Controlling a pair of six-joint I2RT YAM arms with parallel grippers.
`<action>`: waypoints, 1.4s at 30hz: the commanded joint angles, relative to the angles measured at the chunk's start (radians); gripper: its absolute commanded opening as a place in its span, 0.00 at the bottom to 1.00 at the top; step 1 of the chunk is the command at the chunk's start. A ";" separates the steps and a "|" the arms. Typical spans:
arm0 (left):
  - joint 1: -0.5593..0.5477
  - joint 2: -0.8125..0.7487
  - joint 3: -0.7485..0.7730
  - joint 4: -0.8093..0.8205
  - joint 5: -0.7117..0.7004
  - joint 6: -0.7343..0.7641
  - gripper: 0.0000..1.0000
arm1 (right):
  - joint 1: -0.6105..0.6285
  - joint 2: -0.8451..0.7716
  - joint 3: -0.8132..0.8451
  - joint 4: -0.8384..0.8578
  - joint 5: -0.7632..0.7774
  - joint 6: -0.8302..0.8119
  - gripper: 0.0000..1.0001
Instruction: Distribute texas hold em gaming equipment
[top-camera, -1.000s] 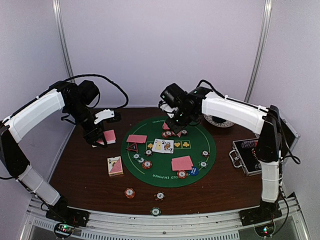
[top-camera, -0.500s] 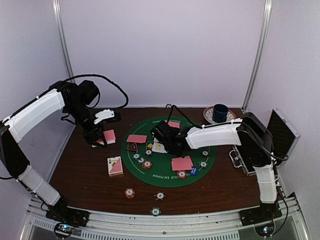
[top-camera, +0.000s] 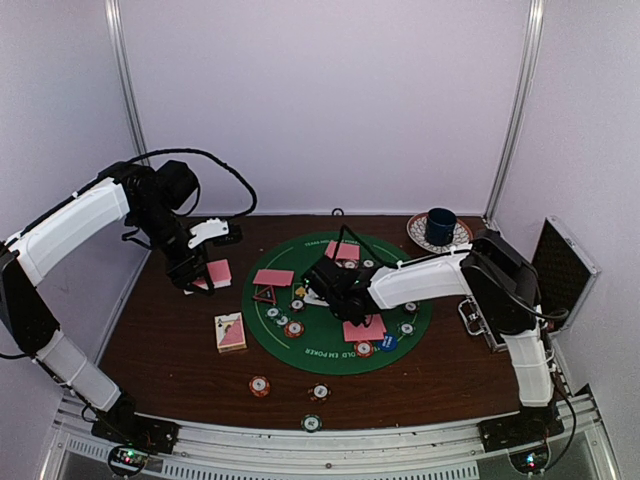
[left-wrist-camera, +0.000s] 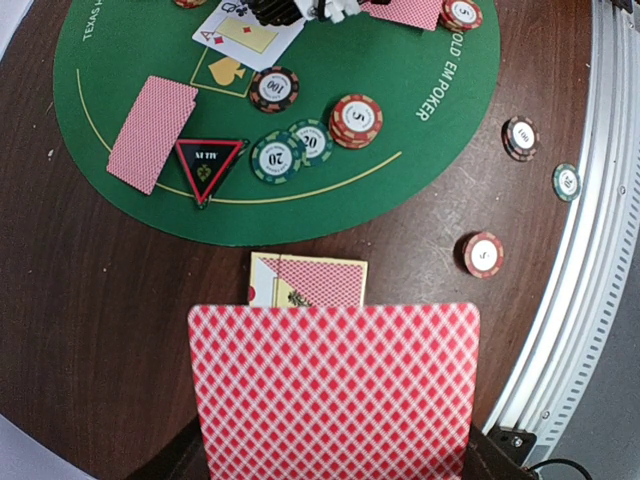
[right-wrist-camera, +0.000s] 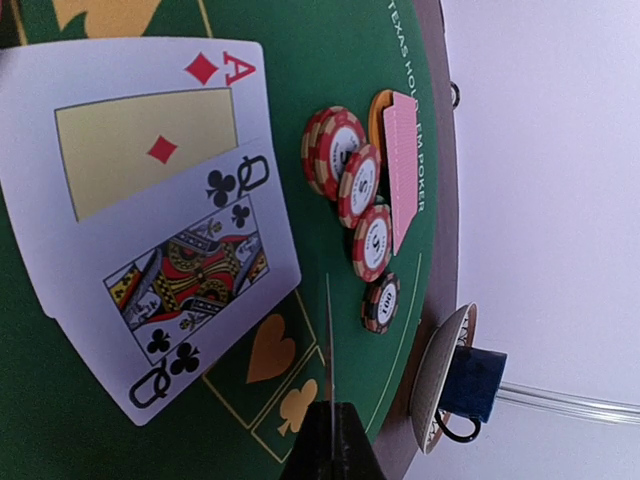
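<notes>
On the green mat (top-camera: 318, 322): two face-up cards (right-wrist-camera: 160, 200) at centre; pink-backed pairs (top-camera: 273, 277) at its left, near-right and far edges; triangle marker (top-camera: 264, 294) beside the left pair; chip stacks (right-wrist-camera: 350, 180) by each place.
Off the mat, near side: three stray chips (top-camera: 259, 385).
Left of the mat: card box (top-camera: 230, 332); left gripper (top-camera: 197, 275), jaws wide apart on one pink-backed card (left-wrist-camera: 335, 385).
Over mat centre: right gripper (top-camera: 335, 290), jaws pressed together; a thin edge shows between them, perhaps a card, uncertain.
Status: layout judged mostly dealt; held card and stray chips unplaced.
</notes>
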 joint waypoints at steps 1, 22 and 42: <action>-0.001 -0.018 0.012 0.020 0.026 0.001 0.00 | -0.004 0.011 -0.032 -0.009 -0.025 0.058 0.00; -0.001 -0.008 0.047 -0.004 0.061 0.003 0.00 | -0.002 -0.113 -0.010 -0.151 -0.172 0.222 0.82; -0.001 -0.003 0.033 0.015 0.028 -0.017 0.00 | -0.120 -0.392 0.159 -0.295 -0.809 0.922 0.89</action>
